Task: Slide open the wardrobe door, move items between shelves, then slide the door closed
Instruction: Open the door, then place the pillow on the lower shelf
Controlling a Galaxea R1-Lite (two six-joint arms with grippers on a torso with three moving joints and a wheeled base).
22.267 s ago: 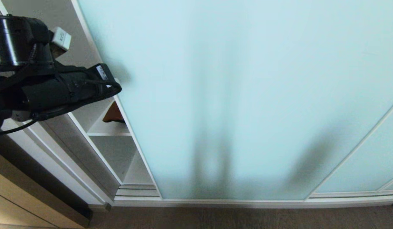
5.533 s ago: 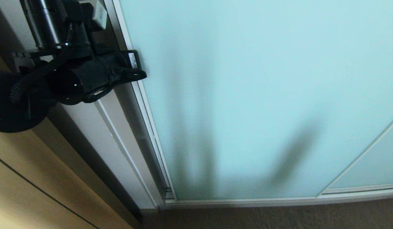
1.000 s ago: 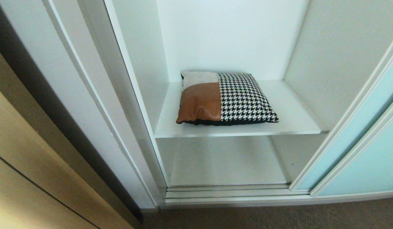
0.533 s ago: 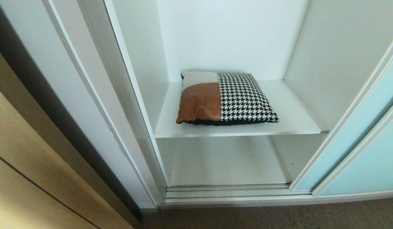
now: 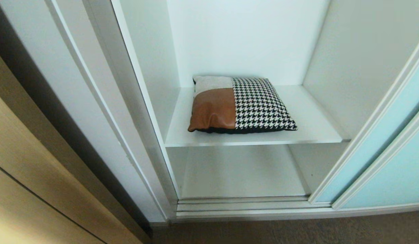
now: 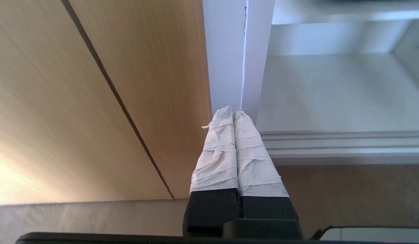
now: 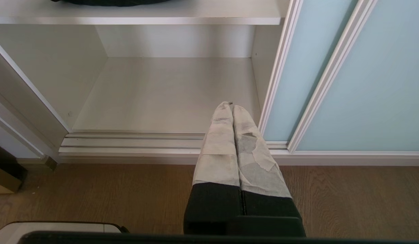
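The sliding wardrobe door (image 5: 377, 149), frosted pale aqua glass in a white frame, stands pushed to the right and the wardrobe is open. The square cushion (image 5: 241, 105) of tan leather, houndstooth and grey lies flat on the white middle shelf (image 5: 314, 130). Below it is a bare white bottom shelf (image 5: 243, 173). Neither arm shows in the head view. My left gripper (image 6: 233, 111) is shut and holds nothing, low beside the wardrobe's left post. My right gripper (image 7: 232, 105) is shut and empty, low before the bottom shelf (image 7: 168, 95), next to the door (image 7: 297, 78).
A tan wooden panel (image 5: 26, 176) stands left of the wardrobe's white side post (image 5: 104, 112). The door track (image 5: 243, 203) runs along the wardrobe's foot, above the brown wood floor (image 7: 94, 193). The cushion's black underside (image 7: 107, 2) shows over the shelf edge.
Some seconds ago the aqua door covered the opening with my left arm at its edge. Now the door stands at the right and no arm shows there. Nothing moved in the last second.
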